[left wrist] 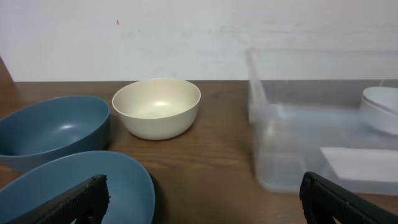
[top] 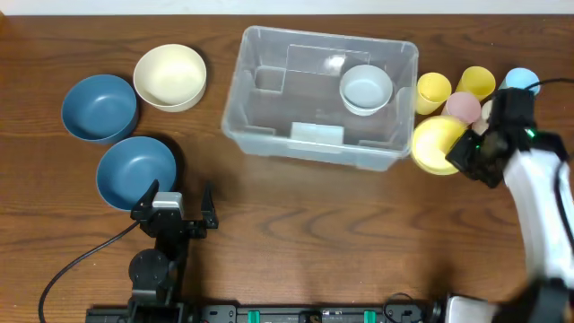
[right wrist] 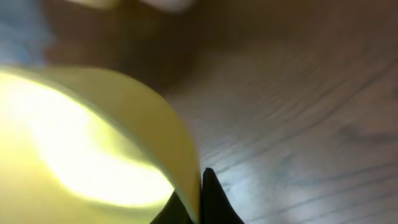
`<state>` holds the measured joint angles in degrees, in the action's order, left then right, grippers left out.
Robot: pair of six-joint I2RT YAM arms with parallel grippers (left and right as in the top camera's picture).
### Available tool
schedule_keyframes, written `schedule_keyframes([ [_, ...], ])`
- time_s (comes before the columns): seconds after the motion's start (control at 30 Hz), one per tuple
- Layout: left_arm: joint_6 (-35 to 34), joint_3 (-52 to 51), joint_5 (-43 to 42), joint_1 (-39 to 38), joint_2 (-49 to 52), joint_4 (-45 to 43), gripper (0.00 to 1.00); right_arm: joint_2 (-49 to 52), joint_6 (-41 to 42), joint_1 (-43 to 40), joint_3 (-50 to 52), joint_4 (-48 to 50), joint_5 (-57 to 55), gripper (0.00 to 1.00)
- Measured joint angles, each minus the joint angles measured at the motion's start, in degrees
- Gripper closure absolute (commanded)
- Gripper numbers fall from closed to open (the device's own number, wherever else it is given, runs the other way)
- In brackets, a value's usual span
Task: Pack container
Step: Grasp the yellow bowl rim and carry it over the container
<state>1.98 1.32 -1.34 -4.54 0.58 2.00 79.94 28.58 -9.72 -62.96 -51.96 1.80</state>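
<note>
The clear plastic container [top: 269, 99] stands at the table's middle back, with a pale blue bowl [top: 366, 89] inside it at the right; the left wrist view shows the container [left wrist: 311, 137] at the right. A yellow bowl [top: 433, 144] sits just right of the container. My right gripper [top: 465, 151] is shut on the yellow bowl's [right wrist: 93, 143] rim, one finger inside and one outside. Near the front left, my left gripper [top: 177, 212] stands wide open with nothing between its fingers [left wrist: 81, 200], next to a blue bowl [top: 134, 170].
A second blue bowl [top: 99, 107] and a cream bowl [top: 169, 76] sit at the back left. Two yellow cups [top: 433, 89], a pink cup [top: 463, 107] and a light blue cup [top: 520, 81] cluster behind the yellow bowl.
</note>
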Motion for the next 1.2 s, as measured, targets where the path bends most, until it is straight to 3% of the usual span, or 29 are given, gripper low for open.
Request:
schedule_keyframes([
  [0.23,0.0,0.0,0.0,0.0,0.0,0.0,0.02,-19.4,-0.7,4.9,-6.5,-0.3,0.6,0.99],
  [0.43,0.0,0.0,0.0,0.0,0.0,0.0,0.02,-22.9,-0.9,5.8,-9.4,-0.7,1.0,0.99],
  [0.63,0.0,0.0,0.0,0.0,0.0,0.0,0.02,-15.2,-4.4,7.5,-9.4,4.1,5.7,0.99],
  [0.8,0.0,0.0,0.0,0.0,0.0,0.0,0.02,-7.1,-8.9,14.4,-9.4,11.0,8.1,0.99],
  [1.2,0.0,0.0,0.0,0.0,0.0,0.0,0.02,12.1,-13.2,25.4,-9.8,19.8,-0.6,0.99],
])
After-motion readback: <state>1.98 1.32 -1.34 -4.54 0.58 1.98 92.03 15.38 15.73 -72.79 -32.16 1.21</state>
